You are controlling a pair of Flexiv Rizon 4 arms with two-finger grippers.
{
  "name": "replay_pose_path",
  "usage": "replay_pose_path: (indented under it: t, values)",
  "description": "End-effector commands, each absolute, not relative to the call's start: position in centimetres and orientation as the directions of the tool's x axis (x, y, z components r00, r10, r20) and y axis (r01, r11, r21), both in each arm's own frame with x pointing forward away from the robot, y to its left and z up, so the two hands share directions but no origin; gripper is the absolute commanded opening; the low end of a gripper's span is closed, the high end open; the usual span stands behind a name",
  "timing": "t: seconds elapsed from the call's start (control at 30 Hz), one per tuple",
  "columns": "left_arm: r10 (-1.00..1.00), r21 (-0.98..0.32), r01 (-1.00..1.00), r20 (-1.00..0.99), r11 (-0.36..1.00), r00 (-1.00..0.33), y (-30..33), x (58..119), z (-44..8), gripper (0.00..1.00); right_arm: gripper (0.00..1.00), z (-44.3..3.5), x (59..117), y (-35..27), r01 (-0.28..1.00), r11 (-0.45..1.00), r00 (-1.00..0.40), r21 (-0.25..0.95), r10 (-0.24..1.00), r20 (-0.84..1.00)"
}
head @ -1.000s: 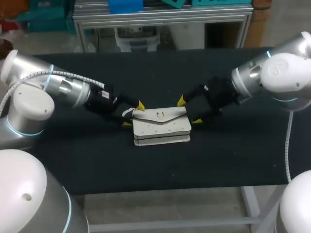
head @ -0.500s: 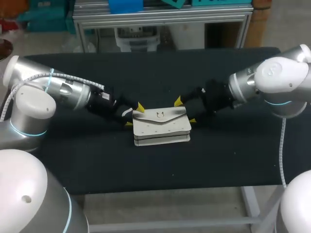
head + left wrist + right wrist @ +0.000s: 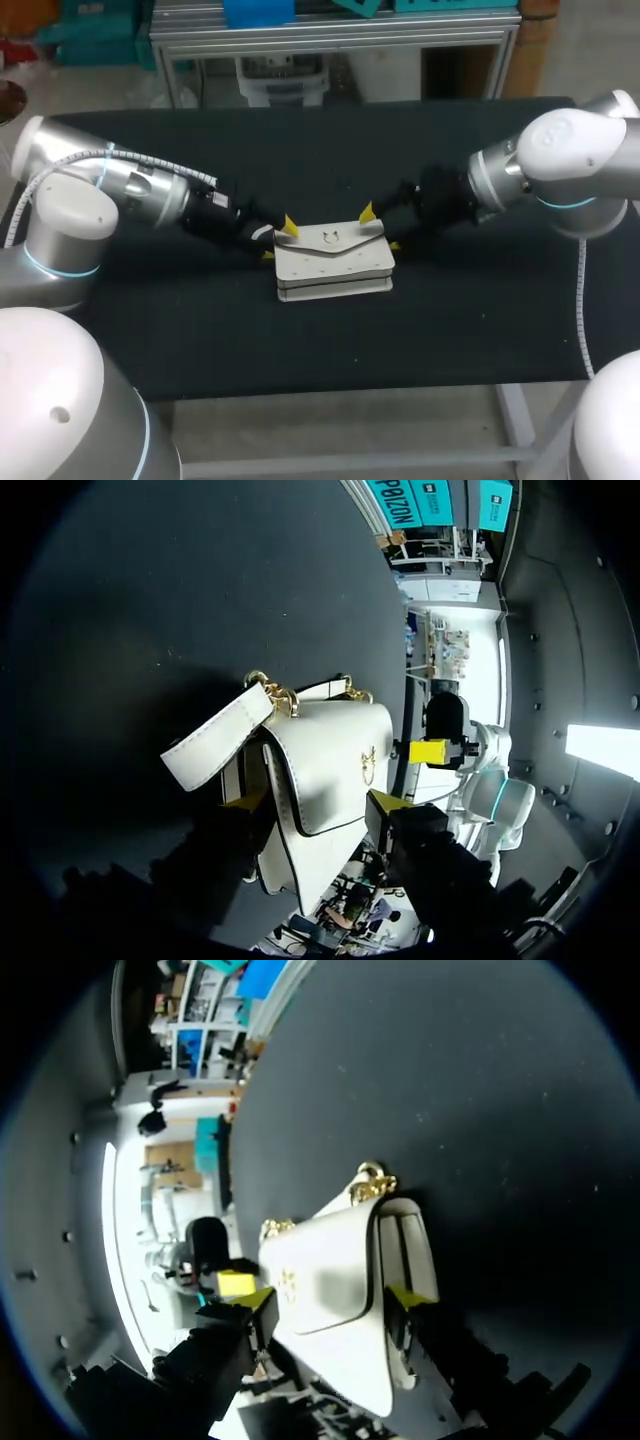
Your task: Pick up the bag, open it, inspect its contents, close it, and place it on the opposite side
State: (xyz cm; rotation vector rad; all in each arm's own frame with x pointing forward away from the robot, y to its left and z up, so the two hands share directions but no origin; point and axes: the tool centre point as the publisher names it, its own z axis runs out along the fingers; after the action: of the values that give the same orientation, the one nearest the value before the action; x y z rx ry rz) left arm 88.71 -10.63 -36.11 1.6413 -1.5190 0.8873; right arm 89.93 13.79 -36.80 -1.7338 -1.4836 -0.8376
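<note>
Within the last second my right arm (image 3: 560, 165) has swung inward over the table (image 3: 200, 330), its bulky joint drawing in from the far right. The right gripper (image 3: 380, 228) has moved up to the right end of the white bag (image 3: 335, 262), which it earlier stood just clear of. My left gripper (image 3: 279, 240) has crept slightly nearer the bag's left end.

One bag (image 3: 333, 262), two arms (image 3: 150, 195)
</note>
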Motion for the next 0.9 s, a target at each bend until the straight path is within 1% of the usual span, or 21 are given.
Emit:
replay_pose_path:
  t: [0.03, 0.07, 0.1, 0.2, 0.27, 0.3, 0.33, 0.37, 0.4, 0.43, 0.47, 0.5, 0.53, 0.57, 0.6, 0.63, 0.9]
  values:
    - [-0.491, 0.065, -0.997, 0.868, -0.037, 0.075, -11.1, 89.2, -37.1, 0.54, 0.51, -38.2, 90.5, 14.4, 0.99, -0.096, 0.138, -0.103, 0.519, 0.843]
    - [-0.488, 0.069, -0.997, 0.869, -0.037, 0.079, -11.1, 89.2, -37.3, 0.52, 0.52, -38.3, 90.5, 14.5, 0.99, -0.097, 0.139, -0.103, 0.518, 0.844]
    - [-0.487, 0.072, -0.997, 0.87, -0.036, 0.081, -11.2, 89.3, -37.4, 0.5, 0.55, -38.4, 90.6, 14.6, 0.99, -0.097, 0.14, -0.104, 0.517, 0.844]
    - [-0.482, 0.082, -0.996, 0.871, -0.04, 0.091, -11.2, 89.4, -37.8, 0.46, 0.56, -38.7, 90.6, 14.7, 0.989, -0.101, 0.145, -0.108, 0.511, 0.847]
    - [-0.481, 0.086, -0.995, 0.872, -0.043, 0.096, -11.2, 89.5, -37.9, 0.45, 0.65, -39.0, 90.5, 14.7, 0.988, -0.104, 0.148, -0.11, 0.509, 0.848]
    - [-0.479, 0.089, -0.995, 0.872, -0.043, 0.099, -11.2, 89.5, -38.1, 0.46, 0.68, -39.1, 90.5, 14.7, 0.988, -0.107, 0.152, -0.113, 0.509, 0.847]
    - [-0.477, 0.094, -0.995, 0.873, -0.045, 0.104, -11.1, 89.6, -38.2, 0.46, 0.75, -39.2, 90.4, 14.7, 0.987, -0.11, 0.156, -0.116, 0.505, 0.849]
    - [-0.476, 0.097, -0.994, 0.873, -0.044, 0.106, -11.1, 89.6, -38.3, 0.47, 0.86, -39.3, 90.4, 14.7, 0.986, -0.113, 0.16, -0.118, 0.504, 0.849]
    - [-0.476, 0.1, -0.994, 0.873, -0.045, 0.109, -11.1, 89.6, -38.5, 0.47, 0.94, -39.3, 90.4, 14.6, 0.986, -0.118, 0.162, -0.118, 0.502, 0.849]
    - [-0.475, 0.101, -0.994, 0.873, -0.045, 0.111, -11.1, 89.7, -38.5, 0.47, 0.89, -39.4, 90.4, 14.6, 0.986, -0.12, 0.163, -0.119, 0.501, 0.85]
    - [-0.475, 0.104, -0.994, 0.873, -0.047, 0.113, -11.1, 89.7, -38.6, 0.46, 0.77, -39.4, 90.4, 14.6, 0.985, -0.123, 0.164, -0.118, 0.5, 0.85]
    - [-0.474, 0.106, -0.993, 0.873, -0.05, 0.117, -11.1, 89.7, -38.6, 0.41, 0.49, -39.4, 90.3, 14.6, 0.985, -0.125, 0.165, -0.118, 0.5, 0.85]
    - [-0.474, 0.107, -0.993, 0.873, -0.051, 0.118, -11.1, 89.7, -38.6, 0.37, 0.42, -39.3, 90.3, 14.5, 0.985, -0.126, 0.165, -0.117, 0.5, 0.85]
    - [-0.472, 0.108, -0.993, 0.873, -0.052, 0.119, -11.1, 89.7, -38.6, 0.28, 0.2, -39.2, 90.4, 14.5, 0.985, -0.135, 0.165, -0.112, 0.499, 0.851]
    - [-0.472, 0.108, -0.993, 0.874, -0.053, 0.12, -11.1, 89.7, -38.6, 0.21, 0.0, -39.1, 90.4, 14.5, 0.985, -0.136, 0.164, -0.11, 0.498, 0.852]
    - [-0.471, 0.107, -0.993, 0.874, -0.055, 0.12, -11.1, 89.8, -38.6, 0.0, 0.0, -38.9, 90.4, 14.5, 0.985, -0.139, 0.16, -0.104, 0.497, 0.853]
    - [-0.467, 0.08, -0.995, 0.879, -0.059, 0.098, -11.2, 89.8, -37.6, 0.0, 0.0, -38.1, 90.3, 14.5, 0.983, -0.173, 0.135, -0.057, 0.484, 0.864]
